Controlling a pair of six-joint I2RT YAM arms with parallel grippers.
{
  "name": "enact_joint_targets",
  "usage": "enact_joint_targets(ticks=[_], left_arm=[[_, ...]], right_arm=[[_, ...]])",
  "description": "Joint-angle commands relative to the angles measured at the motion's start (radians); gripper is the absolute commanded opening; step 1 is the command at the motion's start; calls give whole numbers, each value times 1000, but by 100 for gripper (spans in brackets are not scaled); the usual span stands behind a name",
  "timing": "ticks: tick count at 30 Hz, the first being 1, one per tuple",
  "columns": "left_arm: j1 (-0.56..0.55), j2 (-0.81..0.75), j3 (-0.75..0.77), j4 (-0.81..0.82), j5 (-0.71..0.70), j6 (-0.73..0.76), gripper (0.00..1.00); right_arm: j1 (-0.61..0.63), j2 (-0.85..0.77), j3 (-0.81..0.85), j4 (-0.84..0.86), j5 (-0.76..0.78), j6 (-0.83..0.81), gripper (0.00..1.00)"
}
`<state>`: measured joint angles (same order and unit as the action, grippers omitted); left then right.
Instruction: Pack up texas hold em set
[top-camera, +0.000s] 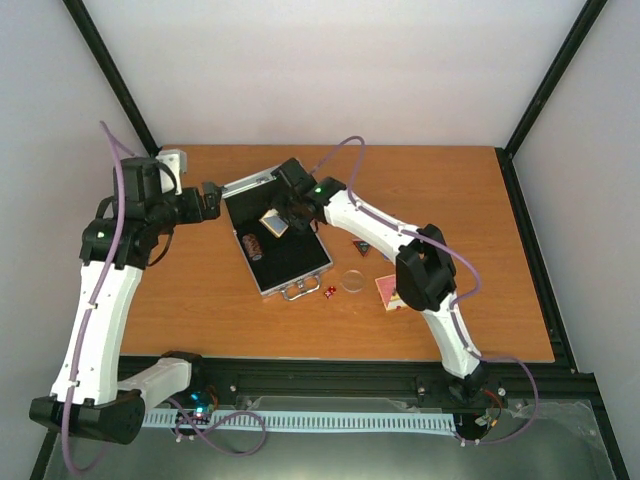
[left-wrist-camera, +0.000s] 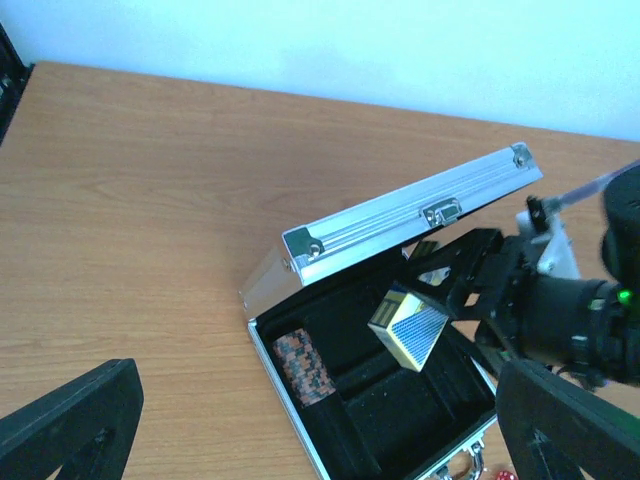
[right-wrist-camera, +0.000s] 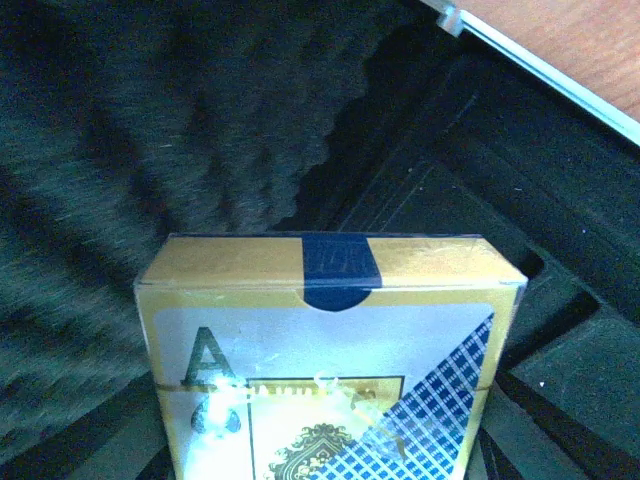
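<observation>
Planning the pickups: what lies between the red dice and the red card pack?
The clear disc, flat on the table; the top view shows it.

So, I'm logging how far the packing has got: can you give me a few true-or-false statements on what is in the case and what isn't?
1. The right fingers hold the blue-yellow pack over the open case. True.
2. The lid is shut. False: it stands raised.
3. The red pack lies on the table, outside the case. True.
4. The chip stack lies on the table. False: it sits inside the case.
5. The dice are in the case. False: they lie on the table by its handle.
</observation>
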<state>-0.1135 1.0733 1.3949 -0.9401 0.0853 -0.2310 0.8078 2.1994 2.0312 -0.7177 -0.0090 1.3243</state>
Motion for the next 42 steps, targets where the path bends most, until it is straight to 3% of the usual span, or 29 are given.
enact_joint_targets(ticks=[1,13,23,25,28,31,35,39,42], left_arm=[[-2,-22,52,-8,-29,9,100],[-2,-56,47,-8,-47,19,100],[-2,-59,51,-13,-28,19,100],[-2,-59,51,-14,-31,23,100],[-2,-59,50,-16,-35,26,100],[-2,-58,45,-14,-37,27,100],[-2,-54,40,-15,-39,33,100],[-2,-50,41,-14,-44,38,100],[-2,-46,44,-15,-44,40,100]], right_arm=[[9,41,17,52,26,109,21],[15,141,30,146,-21,212,21],[23,262,186,85,-48,226,26],[25,272,186,81,-53,232,31],[27,282,185,78,-60,237,52],[27,284,185,72,-71,244,64],[27,275,185,43,-80,247,87],[27,250,174,13,-82,224,100],[27,216,124,21,-74,214,100]])
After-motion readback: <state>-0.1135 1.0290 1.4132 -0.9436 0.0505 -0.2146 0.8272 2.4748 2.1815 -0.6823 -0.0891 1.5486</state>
